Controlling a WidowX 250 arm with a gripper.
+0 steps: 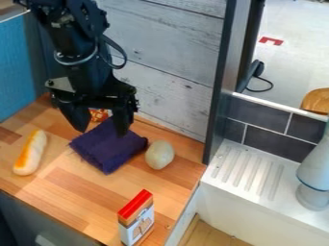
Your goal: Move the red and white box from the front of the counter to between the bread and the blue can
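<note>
The gripper (pixel 101 129) is hanging over the upper part of the purple cloth (pixel 110 148), fingers standing wide apart, holding nothing. The cloth is lying folded on the surface (pixel 77 174), just beside the pale rounded object (pixel 159 154). It is looking light, soft and limp; a central fold is likely offering the best hold. One corner is pointing toward the red-topped box (pixel 137 218); no clear long axis is showing.

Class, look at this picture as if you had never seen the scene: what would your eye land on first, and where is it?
Probably the big black robot arm at upper left, its open gripper hanging by a dark purple cloth on the wooden counter. Next, the bright red-topped box near the counter's front edge, then the orange-and-cream bread-like roll at far left.
</note>
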